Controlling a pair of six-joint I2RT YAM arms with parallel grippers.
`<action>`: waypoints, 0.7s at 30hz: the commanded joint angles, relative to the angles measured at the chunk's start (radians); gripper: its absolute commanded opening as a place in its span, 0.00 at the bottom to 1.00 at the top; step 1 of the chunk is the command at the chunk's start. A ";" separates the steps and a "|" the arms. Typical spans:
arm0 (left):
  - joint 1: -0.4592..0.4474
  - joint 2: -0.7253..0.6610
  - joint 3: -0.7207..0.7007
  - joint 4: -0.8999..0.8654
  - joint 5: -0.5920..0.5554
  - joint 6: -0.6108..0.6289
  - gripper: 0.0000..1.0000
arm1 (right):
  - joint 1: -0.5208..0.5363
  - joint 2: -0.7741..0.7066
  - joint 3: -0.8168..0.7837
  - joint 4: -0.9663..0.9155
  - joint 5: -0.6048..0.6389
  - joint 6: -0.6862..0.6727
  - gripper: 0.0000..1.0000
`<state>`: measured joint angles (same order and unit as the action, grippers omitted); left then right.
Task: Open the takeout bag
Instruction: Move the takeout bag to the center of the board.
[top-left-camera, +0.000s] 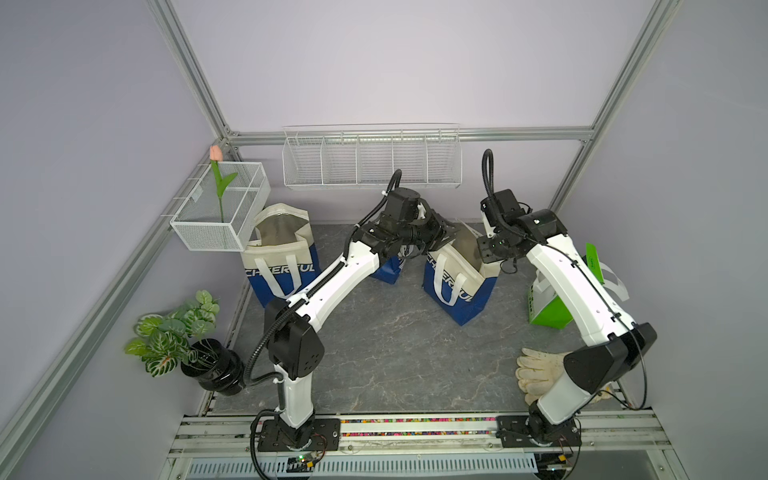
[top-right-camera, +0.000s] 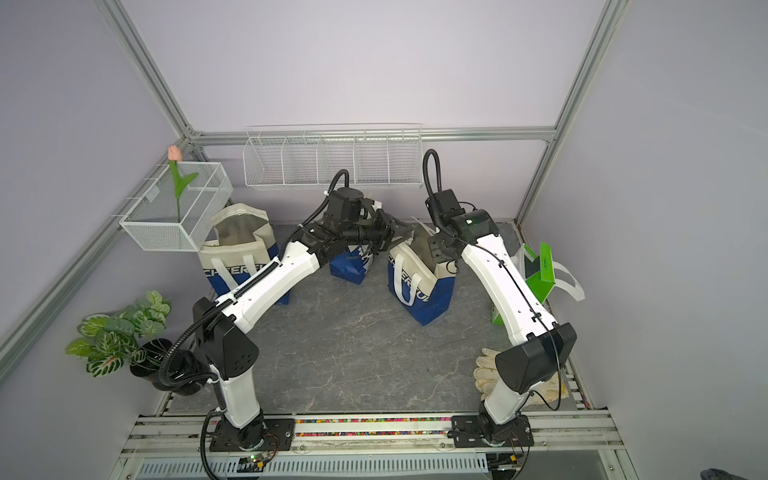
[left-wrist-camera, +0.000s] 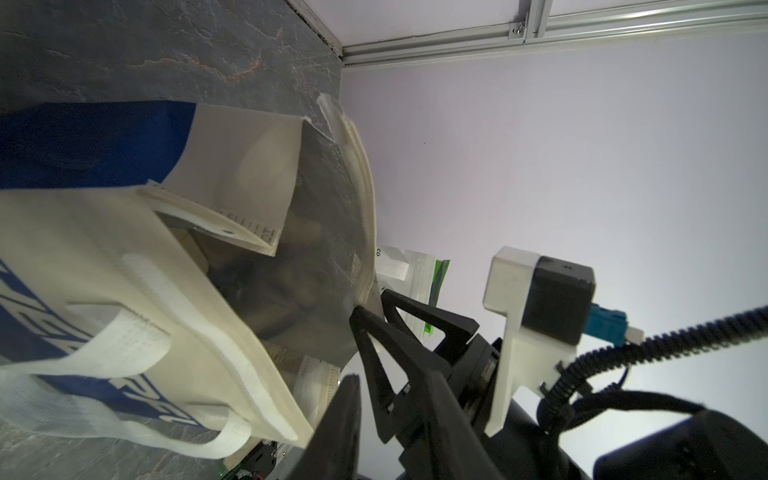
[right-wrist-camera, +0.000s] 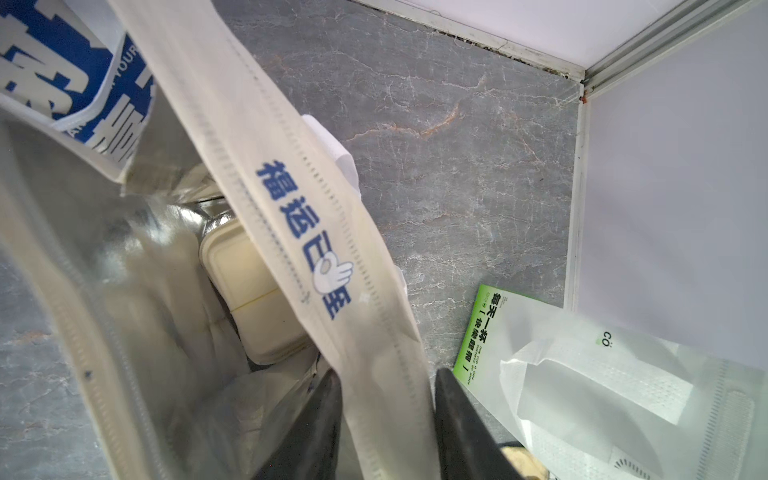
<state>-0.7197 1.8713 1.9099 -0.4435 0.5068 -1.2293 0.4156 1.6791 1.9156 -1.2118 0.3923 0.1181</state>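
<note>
the blue and cream non-woven takeout bag stands on the grey marbled table, between both arms. the step in hand is parting its mouth. the left gripper sits narrow at one rim; its hold i cannot tell. the right gripper has one finger inside, one outside the opposite rim band; pinched or not, i cannot tell. next, i think, both must clamp and pull apart. the side reads "cheerful"; the band shows blue chinese characters.

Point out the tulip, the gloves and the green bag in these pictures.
tulip (top-left-camera: 215, 153): in a top view, on the pink bloom.
gloves (top-left-camera: 538, 370): in a top view, on the pale upper glove.
green bag (top-left-camera: 546, 313): in a top view, on its green lower side.
</note>
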 joint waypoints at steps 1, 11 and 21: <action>0.013 -0.059 0.000 -0.096 -0.040 0.119 0.30 | -0.012 0.003 0.033 -0.025 0.019 -0.010 0.44; 0.094 -0.189 -0.169 -0.102 -0.048 0.188 0.31 | 0.025 0.065 0.075 -0.025 -0.007 -0.046 0.83; 0.118 -0.238 -0.217 -0.143 -0.058 0.261 0.31 | 0.005 0.072 0.097 -0.075 0.047 -0.022 0.48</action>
<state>-0.6086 1.6638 1.6939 -0.5514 0.4683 -1.0203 0.4435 1.7695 1.9781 -1.2495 0.4225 0.0841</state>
